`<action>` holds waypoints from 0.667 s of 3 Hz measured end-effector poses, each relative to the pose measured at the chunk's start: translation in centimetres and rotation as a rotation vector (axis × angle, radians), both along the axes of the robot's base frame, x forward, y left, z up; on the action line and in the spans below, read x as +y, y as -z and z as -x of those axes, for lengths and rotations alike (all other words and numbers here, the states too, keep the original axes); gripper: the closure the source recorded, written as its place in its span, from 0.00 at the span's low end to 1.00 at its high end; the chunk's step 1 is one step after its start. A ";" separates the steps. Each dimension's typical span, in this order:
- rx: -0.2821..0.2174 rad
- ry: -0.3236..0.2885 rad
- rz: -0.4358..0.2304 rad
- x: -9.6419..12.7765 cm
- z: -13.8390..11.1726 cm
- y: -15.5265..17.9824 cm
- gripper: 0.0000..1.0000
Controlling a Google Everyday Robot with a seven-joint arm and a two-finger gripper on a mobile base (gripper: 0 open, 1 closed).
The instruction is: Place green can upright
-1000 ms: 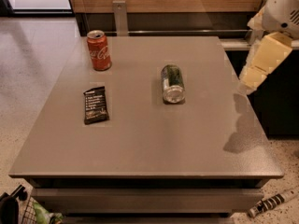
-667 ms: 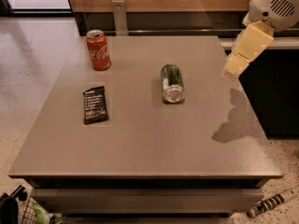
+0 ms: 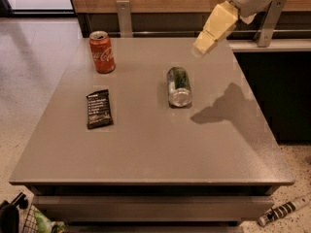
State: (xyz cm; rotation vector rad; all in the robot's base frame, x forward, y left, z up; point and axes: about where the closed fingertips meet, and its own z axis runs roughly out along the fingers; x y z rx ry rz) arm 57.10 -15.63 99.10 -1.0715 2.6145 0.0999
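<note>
Green can lies on its side at the middle of the table, silver end facing near, so not yet upright. Gripper hovers far-right of it, apart and holding nothing, likely lining up a grasp; whether it is spread or closed, cannot tell. Red cola can stands far left and the dark wrapper lies left, both well apart from the green can.

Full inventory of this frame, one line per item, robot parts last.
green can: 1, dark green with silver ends, lying on its side near table centre
red cola can: 1, red, upright, far-left of table
snack bar: 1, black wrapper, flat, left of the green can
table: 1, grey, mid-view
metal posts: 2, grey, behind the table
basket: 1, dark wire, floor bottom-left, cut off
striped object: 1, black-white, floor bottom-right, unidentifiable
gripper: 1, cream, above far-right of table, clear of the green can
</note>
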 end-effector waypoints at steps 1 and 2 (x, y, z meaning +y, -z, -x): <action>0.014 0.079 -0.094 0.3 -2.3 1.3 0.00; 0.055 0.213 -0.165 0.0 -3.5 3.2 0.00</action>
